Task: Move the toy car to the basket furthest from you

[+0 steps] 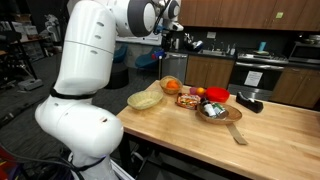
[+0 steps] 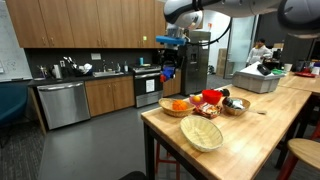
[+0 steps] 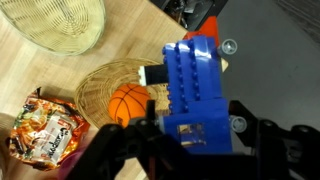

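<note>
The toy car [image 3: 195,80] is a bright blue block-built toy held between my gripper's [image 3: 195,138] black fingers, which are shut on it. In both exterior views the gripper [image 1: 167,52] [image 2: 167,62] hangs high above the table's end, over the kitchen floor side. Below and beside the car in the wrist view lies a small woven basket [image 3: 100,78] holding an orange ball [image 3: 128,103]; it also shows in both exterior views [image 1: 171,88] [image 2: 176,108]. A larger pale basket [image 3: 60,25] [image 1: 146,100] [image 2: 202,134] stands empty beside it.
On the wooden table [image 1: 270,140] are a snack packet [image 3: 45,125], a red container [image 1: 217,96] [image 2: 210,97], a dark bowl [image 1: 212,112] [image 2: 236,105], a black object [image 1: 250,103] and a wooden utensil [image 1: 237,133]. The table edge runs just past the baskets.
</note>
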{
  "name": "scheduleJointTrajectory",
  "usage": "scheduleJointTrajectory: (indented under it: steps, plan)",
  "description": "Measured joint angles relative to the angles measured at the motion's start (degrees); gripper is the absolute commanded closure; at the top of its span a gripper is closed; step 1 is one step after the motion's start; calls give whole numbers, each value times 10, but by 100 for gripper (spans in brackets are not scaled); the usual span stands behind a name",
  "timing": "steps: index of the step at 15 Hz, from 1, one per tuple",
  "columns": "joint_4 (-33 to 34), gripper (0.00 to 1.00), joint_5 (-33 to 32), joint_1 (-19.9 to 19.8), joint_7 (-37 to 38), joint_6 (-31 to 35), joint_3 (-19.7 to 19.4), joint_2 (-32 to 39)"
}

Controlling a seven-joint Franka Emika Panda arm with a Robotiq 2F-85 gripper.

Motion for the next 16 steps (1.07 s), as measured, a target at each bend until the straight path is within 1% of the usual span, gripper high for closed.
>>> scheduleJointTrajectory:
  steps: [4, 6, 10, 11, 12, 16]
  plan:
    - [79, 53, -25, 10, 5, -56, -4, 50]
    - [112, 53, -27, 12, 5, -80, -5, 67]
    - [163, 53, -27, 15, -1, -103, -4, 96]
    - [157, 53, -26, 15, -8, -93, -3, 97]
    - [137, 53, -25, 15, -15, -74, -3, 92]
    - [42, 53, -22, 9, -29, -4, -3, 71]
